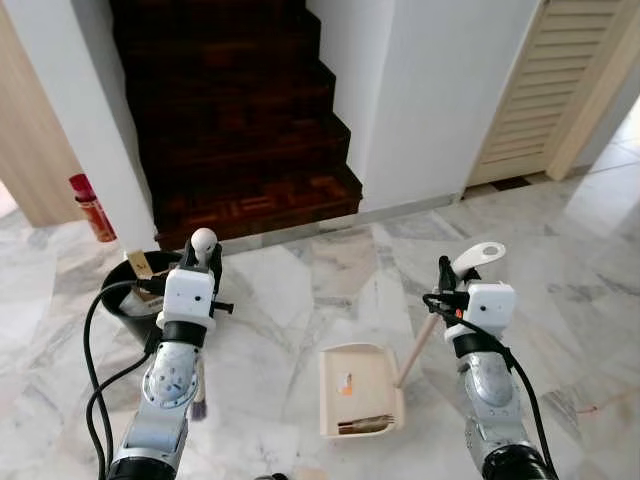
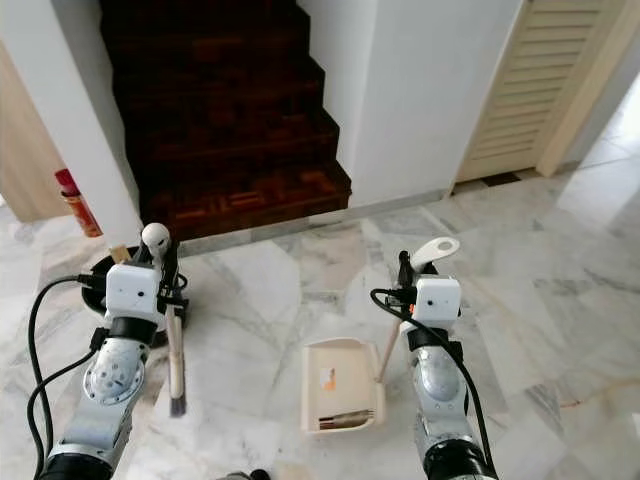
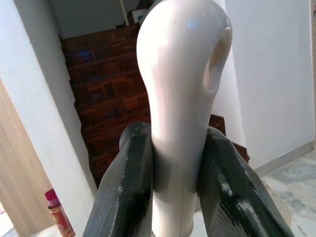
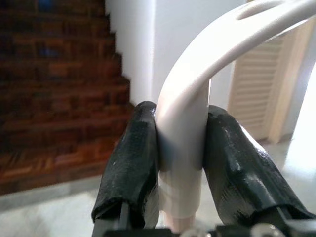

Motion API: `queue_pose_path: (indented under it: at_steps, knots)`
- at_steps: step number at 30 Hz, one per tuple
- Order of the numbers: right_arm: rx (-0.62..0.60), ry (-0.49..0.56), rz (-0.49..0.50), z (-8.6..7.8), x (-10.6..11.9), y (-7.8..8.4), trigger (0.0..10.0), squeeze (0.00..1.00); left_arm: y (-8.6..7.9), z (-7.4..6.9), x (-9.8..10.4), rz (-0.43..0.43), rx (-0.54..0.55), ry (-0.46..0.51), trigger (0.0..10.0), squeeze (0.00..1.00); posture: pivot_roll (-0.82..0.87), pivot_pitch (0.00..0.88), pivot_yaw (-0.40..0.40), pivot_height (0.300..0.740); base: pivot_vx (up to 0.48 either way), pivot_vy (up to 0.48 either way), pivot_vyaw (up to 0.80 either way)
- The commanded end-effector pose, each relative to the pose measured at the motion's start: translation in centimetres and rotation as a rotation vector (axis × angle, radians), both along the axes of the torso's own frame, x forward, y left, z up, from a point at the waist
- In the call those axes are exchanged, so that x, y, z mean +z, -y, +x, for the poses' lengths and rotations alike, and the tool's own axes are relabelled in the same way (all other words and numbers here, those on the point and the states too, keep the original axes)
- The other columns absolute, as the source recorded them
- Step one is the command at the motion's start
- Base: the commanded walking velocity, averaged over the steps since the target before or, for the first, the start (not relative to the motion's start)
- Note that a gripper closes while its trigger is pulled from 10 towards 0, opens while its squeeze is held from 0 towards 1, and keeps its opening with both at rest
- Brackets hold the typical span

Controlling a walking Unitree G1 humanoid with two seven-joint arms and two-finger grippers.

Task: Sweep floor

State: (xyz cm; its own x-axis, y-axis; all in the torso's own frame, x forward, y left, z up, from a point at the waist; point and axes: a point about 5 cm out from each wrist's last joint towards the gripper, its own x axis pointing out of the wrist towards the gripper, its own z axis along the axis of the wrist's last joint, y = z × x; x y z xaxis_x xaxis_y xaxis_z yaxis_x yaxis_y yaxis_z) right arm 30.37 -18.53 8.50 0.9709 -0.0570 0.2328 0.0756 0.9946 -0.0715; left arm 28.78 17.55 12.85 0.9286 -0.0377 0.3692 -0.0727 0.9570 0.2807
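My left gripper [image 3: 175, 153] is shut on the white top of a hand brush [image 2: 176, 345]. The brush's wooden shaft hangs down beside my left arm, and its dark bristles [image 2: 180, 405] are just above the marble floor. My right gripper [image 4: 181, 143] is shut on the white curved handle of a cream dustpan [image 1: 358, 385]. The pan rests on the floor between my arms, its wooden shaft [image 1: 415, 348] slanting up to the gripper. In the pan lie an orange scrap [image 1: 346, 383] and some brown sticks [image 1: 364, 425].
A black bin [image 1: 125, 290] stands on the floor behind my left arm, with cables across it. A red can [image 1: 90, 207] leans by the white wall. Dark wooden stairs [image 1: 240, 130] rise ahead. At the right there is a louvred door [image 1: 555, 85].
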Motion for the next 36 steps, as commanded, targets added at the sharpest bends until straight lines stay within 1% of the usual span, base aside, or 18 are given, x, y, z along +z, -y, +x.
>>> queue_pose_path:
  at_steps: [1, 7, 9, 21, 29, 36]
  knots:
    - [-0.029, 0.088, -0.002, 0.2, 1.9, 0.6, 10.0, 0.00, 0.4, -0.1, 1.4, 0.005, -0.008, 0.060, 10.0, 0.00, 0.04, 0.000, -0.006, 0.740, 0.000, 0.000, 0.00]
    - [-0.033, 0.096, 0.001, -0.3, 2.0, 0.7, 10.0, 0.00, 0.6, -0.7, 1.2, 0.005, -0.015, 0.052, 10.0, 0.00, 0.04, 0.000, -0.004, 0.740, 0.000, 0.000, 0.00]
    - [-0.022, 0.086, -0.005, -0.4, 1.8, 0.6, 10.0, 0.00, 0.8, -0.9, 1.1, 0.021, -0.025, 0.047, 10.0, 0.00, 0.04, 0.000, -0.005, 0.740, 0.000, 0.000, 0.00]
    - [0.009, 0.059, -0.002, 0.1, 2.1, -0.3, 10.0, 0.00, 0.9, -0.9, 1.1, 0.019, -0.024, 0.032, 10.0, 0.00, 0.03, 0.000, -0.011, 0.740, 0.000, 0.000, 0.00]
    - [0.026, 0.047, -0.002, 0.3, 2.1, -0.8, 10.0, 0.00, 0.9, -1.0, 0.9, 0.002, -0.020, 0.012, 10.0, 0.00, 0.03, 0.000, -0.013, 0.740, 0.000, 0.000, 0.00]
    - [0.027, 0.033, 0.000, 0.5, 2.1, -0.8, 10.0, 0.00, 0.8, -1.1, 0.7, 0.005, -0.019, -0.001, 10.0, 0.00, 0.04, 0.000, -0.013, 0.740, 0.000, 0.280, 0.00]
